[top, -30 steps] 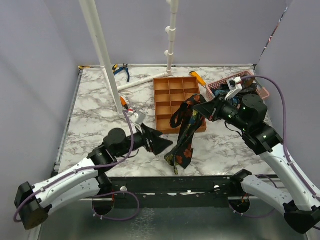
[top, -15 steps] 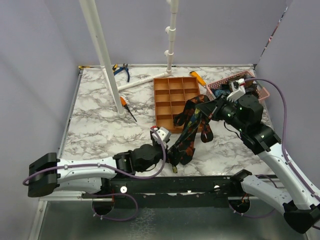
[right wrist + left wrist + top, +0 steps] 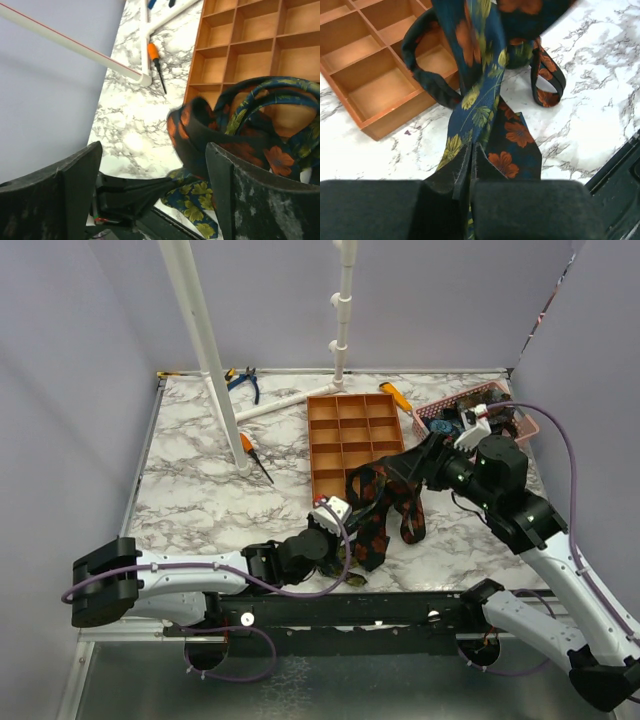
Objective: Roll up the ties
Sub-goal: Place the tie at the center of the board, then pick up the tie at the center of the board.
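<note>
White pipes are the biggest things near my work: one long pole [image 3: 205, 350] leans up from the table at the back left, and a second pole [image 3: 343, 310] stands at the back middle. Next in size is the orange tray [image 3: 345, 430] with its many little boxes. It sits in the middle, and loops of the ties [image 3: 378, 510] hang over its near right corner. The pink basket [image 3: 425, 410] sits at the back right, behind my right arm, with dark things piled in it.

The ties are dark with red and yellow flowers. They lie in a tangle from the tray's front edge down toward me. My left pincer [image 3: 470, 165] is closed tight on the edge of the ties, up above the table. My right pincer [image 3: 154, 150] is wide open, with the tie loops just past its fingers and over the tray.

Small things come last. An orange screwdriver [image 3: 250, 452] lies by the foot of the leaning pole, blue pliers [image 3: 243, 380] lie at the back left, and an orange tool [image 3: 397, 397] lies behind the tray.

The low end of the ties is close to the near edge, right by the black rail [image 3: 400, 605]. I see open room on the left half of the table [image 3: 190, 490]. It is white marble with grey lines. Pale purple walls [image 3: 60, 390] close in the sides and back.
</note>
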You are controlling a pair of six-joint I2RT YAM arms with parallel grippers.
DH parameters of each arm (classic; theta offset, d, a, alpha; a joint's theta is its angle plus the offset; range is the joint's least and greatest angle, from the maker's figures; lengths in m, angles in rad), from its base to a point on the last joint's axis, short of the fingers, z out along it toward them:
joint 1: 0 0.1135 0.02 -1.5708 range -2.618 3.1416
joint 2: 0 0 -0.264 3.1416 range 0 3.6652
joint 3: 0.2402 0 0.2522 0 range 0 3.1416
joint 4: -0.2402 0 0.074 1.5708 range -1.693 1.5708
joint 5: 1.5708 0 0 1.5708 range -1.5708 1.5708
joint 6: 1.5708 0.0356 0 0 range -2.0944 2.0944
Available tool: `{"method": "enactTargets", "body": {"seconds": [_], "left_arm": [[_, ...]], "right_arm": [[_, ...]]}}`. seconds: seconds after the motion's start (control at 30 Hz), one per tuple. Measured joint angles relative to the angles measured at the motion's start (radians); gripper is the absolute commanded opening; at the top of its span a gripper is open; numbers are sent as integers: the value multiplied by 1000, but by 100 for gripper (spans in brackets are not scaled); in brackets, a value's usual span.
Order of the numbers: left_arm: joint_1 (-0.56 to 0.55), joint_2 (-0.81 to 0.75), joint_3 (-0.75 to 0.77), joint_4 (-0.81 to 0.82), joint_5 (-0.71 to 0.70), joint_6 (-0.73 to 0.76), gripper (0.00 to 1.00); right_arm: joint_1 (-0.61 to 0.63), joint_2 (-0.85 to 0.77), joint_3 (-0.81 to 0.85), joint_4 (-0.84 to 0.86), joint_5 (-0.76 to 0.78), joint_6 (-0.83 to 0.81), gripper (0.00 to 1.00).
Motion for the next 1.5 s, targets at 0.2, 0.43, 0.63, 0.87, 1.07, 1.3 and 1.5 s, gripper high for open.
{"method": "enactTargets", "body": {"seconds": [0.2, 0.43, 0.63, 0.87, 1.07, 1.3, 1.5], "left_arm": [[-2, -183, 39, -240, -55, -40, 0], [-4, -511, 138, -481, -188, -114, 0], [-5, -375, 212, -782, -279, -313, 0], [-5, -444, 215, -1117, -418, -625, 0], [-5, -587, 186, -1168, -467, -739, 40], [-5, -593, 155, -1189, -476, -764, 82], [-5, -567, 164, -1186, -461, -732, 85]], "right_arm": [[0, -101, -4, -84, 92, -18, 91], [0, -179, -148, -99, 166, -13, 91], [0, -141, -235, -97, 166, -7, 91], [1, 39, -292, -54, 149, -14, 91], [76, 171, -310, -23, 131, -17, 91], [151, 211, -364, 32, 128, 16, 90], [324, 265, -364, 73, 146, 70, 88]]}}
